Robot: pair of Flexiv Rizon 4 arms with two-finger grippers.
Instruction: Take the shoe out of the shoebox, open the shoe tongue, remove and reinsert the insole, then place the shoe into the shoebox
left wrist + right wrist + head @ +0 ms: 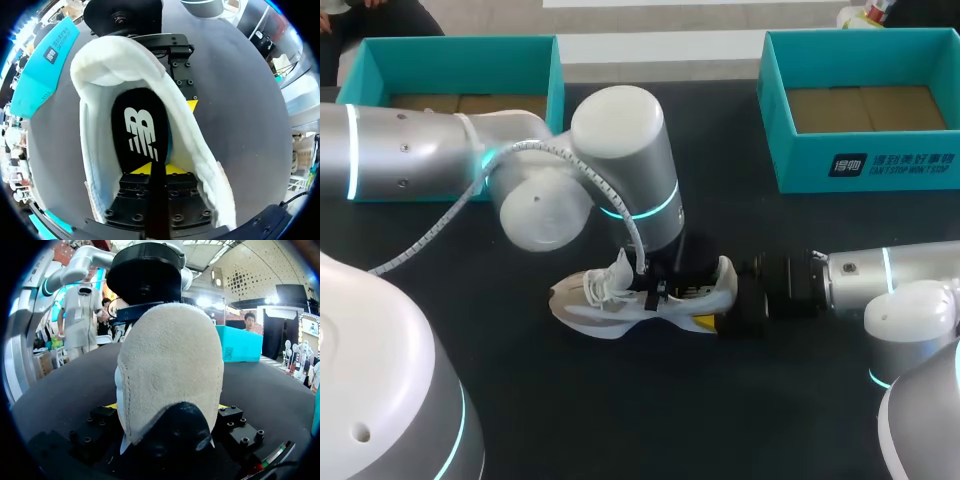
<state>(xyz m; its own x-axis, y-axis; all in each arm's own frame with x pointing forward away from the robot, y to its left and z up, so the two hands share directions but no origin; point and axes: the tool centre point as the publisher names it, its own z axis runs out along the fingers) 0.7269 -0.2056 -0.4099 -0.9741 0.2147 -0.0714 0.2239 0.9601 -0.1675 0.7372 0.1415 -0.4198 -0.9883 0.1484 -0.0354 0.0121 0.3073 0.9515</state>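
The left gripper (157,169) reaches down into the mouth of a white low-top sneaker (197,145) with a thick, padded collar. Its yellow tips are pinched almost together on the near end of the flat black insole (142,127), which curls up between them as a thin dark strip. The right gripper (167,407) stands wide, clamped from both sides on the sneaker's rounded beige suede heel, with a black heel tab between its fingers. The sneaker sits upright on the matte black surface (620,400), well apart from the two open teal cardboard shoeboxes (865,165).
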